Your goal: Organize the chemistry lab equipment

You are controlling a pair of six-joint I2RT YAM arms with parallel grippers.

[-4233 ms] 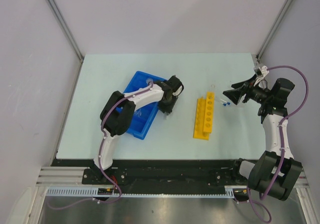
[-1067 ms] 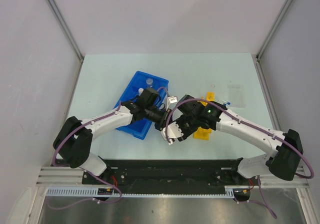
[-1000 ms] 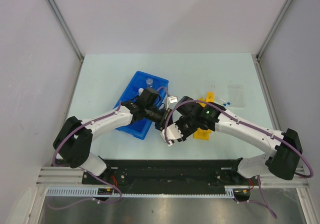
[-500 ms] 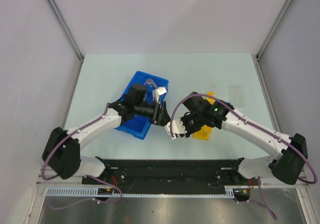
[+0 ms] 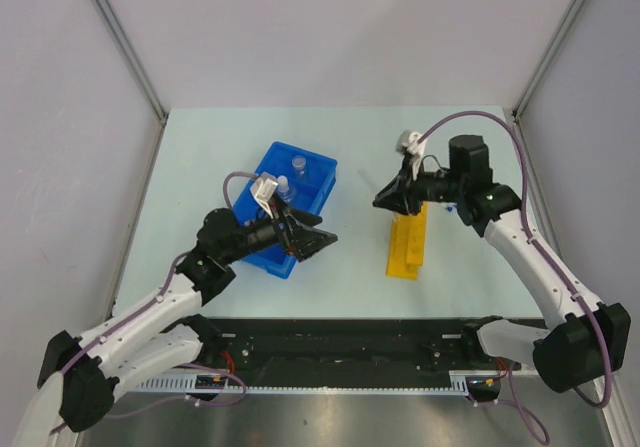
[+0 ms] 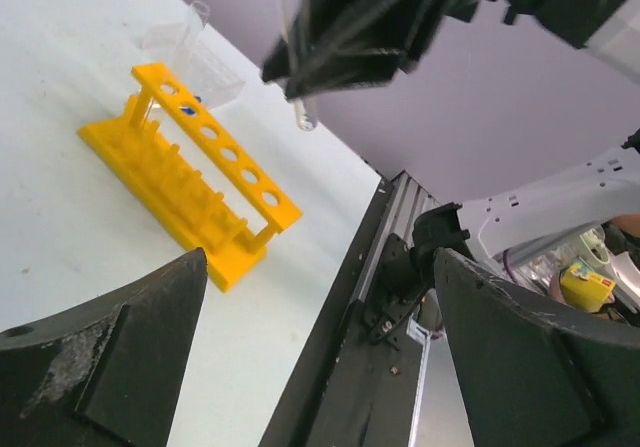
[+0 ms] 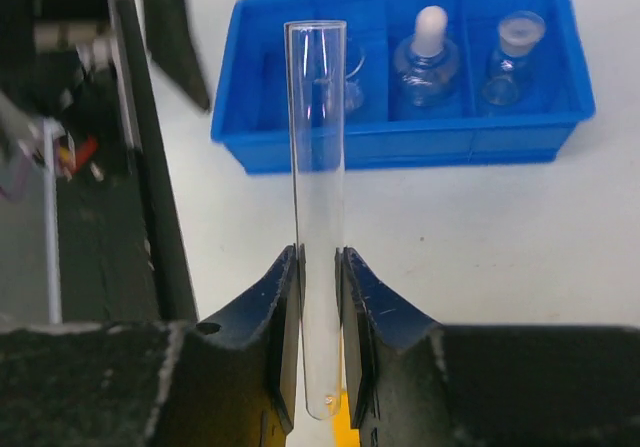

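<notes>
Table, pale, carries everything listed.
Tray, blue, compartmented, sits left of centre.
Rack, yellow, one row of holes, sits right of centre, well apart from the tray.
Left gripper: hangs between tray and rack on the near side, jaws spread wide, nothing in them.
Right gripper: hovers above the far end of the rack, fingers closed onto a glass tube.
Flasks, three, small, clear: each stands upright in its own tray compartment.
Tube, thin, clear: pinched close to its rounded end, which points down at the rack, with the long open end free.

Risk, as judged: the grip is low on smooth glass, so the tube may pivot or slip. Little length shows beyond the fingers, so they may meet the rack before the tube seats. A misaligned descent would strike the rack top and could tip it.

Writing: no brand or label readable in any view.
</notes>
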